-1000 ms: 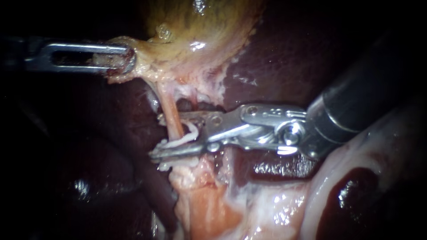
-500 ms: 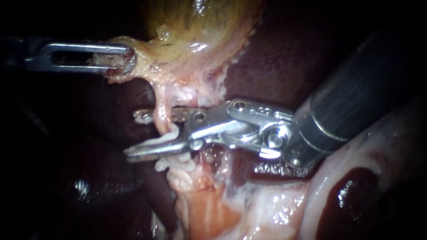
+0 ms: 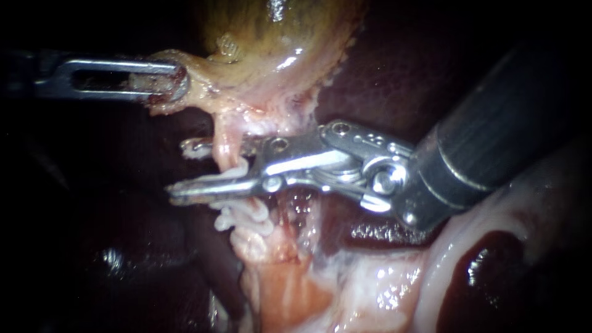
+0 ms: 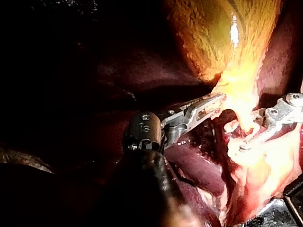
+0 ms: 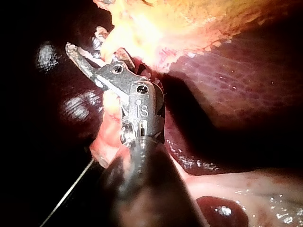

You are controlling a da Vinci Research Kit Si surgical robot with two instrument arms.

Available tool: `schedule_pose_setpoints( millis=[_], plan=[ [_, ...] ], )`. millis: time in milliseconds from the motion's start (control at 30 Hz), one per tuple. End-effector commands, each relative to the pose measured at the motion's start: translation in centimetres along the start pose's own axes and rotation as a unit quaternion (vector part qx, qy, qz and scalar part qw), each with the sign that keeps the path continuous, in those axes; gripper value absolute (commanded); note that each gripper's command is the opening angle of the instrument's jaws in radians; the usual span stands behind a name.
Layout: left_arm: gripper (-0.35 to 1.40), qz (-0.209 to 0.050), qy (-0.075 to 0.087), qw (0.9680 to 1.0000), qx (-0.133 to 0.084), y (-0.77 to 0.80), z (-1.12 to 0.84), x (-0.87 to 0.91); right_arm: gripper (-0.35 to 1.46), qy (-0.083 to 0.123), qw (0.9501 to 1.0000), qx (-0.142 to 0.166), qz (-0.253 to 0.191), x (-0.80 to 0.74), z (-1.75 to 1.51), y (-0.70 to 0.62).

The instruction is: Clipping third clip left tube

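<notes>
Up at the far left, your left instrument [image 3: 176,83] lay almost level, its shaft running in from the left edge. Its claw was clamped on a pale flap at the lower edge of the gallbladder [image 3: 265,37], with the flap stretched out to the left.

Your right instrument [image 3: 179,171] came down from the upper right. Its dark shaft ended in a bright metal wrist, and the claw reached leftward across the middle of the field. That claw stood narrowly apart, with one half far and the other half near. A clear gap showed between the two tips.

The left tube [image 3: 225,154], pink and thin, hung from the gallbladder's neck and passed straight down through that gap. So the claw straddled it without closing on it. A small white piece [image 3: 242,171] sat between the two halves, just right of the tube.

Just below the near half, white clips [image 3: 250,217] sat bunched on the tube, touching one another. Pink, wet tissue [image 3: 290,290] spread out beneath them.

Dark liver [image 3: 394,80] filled the ground behind the right instrument. Its wrist and shaft hid the tissue to the right of the tube. In the left wrist view the gallbladder glowed yellow ahead of the clamped claw.
</notes>
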Motion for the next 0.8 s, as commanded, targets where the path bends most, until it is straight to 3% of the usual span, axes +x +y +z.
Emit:
schedule_pose_setpoints(
  millis=[33,300,467,800],
  plan=[
    [-0.35,0.0,0.0,1.0,0.0,0.0,0.0,0.0,0.2,-0.001,1.0,0.0,0.002,0.0,-0.01,0.0],
    [-0.35,0.0,0.0,1.0,0.0,0.0,0.0,0.0,-0.33,0.005,0.9991,-0.004,0.041,0.05,-0.13,-0.04],
    [-0.35,0.0,0.0,1.0,0.0,0.0,0.0,0.0,-0.35,0.006,0.9976,-0.014,0.067,0.12,-0.21,-0.05],
    [-0.35,0.0,0.0,1.0,0.0,-0.01,0.0,0.0,-0.35,0.007,0.9975,-0.015,0.068,0.14,-0.23,-0.04]
  ],
)
